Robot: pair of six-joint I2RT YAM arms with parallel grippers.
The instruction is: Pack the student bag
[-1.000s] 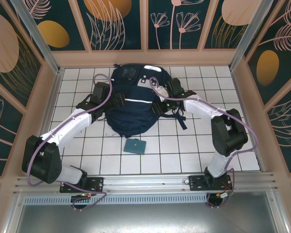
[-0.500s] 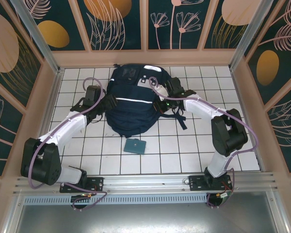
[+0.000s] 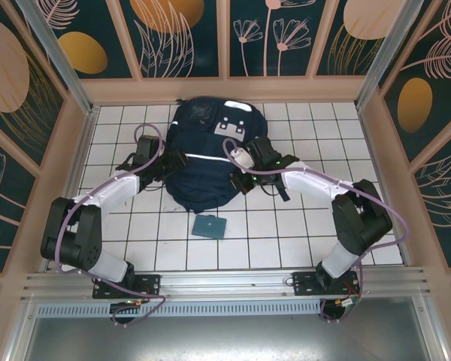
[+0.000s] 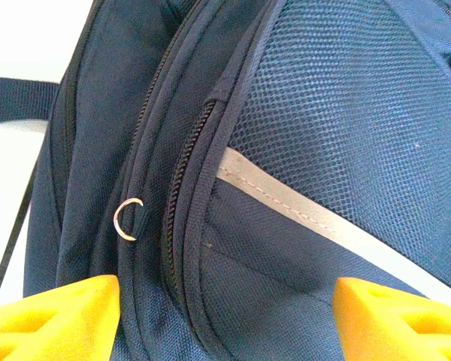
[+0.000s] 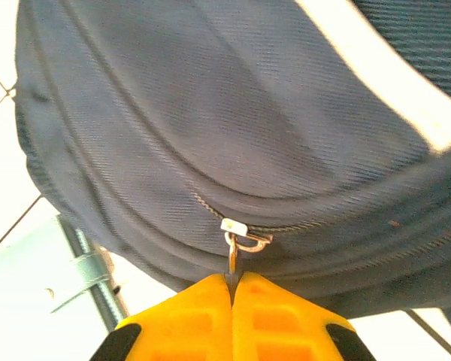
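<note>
Pinching the metal zip pull (image 5: 240, 239) on the student bag (image 3: 207, 162), the right fingers (image 5: 270, 308) are clenched shut, seemingly placed to run the zip open for packing. The left fingers (image 4: 56, 312) stand released, spread across the bag's flank, likely to steady it. Overhead, the bag lies at the far middle of the tiled bench (image 3: 301, 233), with a teal booklet (image 3: 209, 226) just nearer. Wrist close-ups resolve the pinched pull and a small steel ring (image 4: 128, 219) beside the side zip.
</note>
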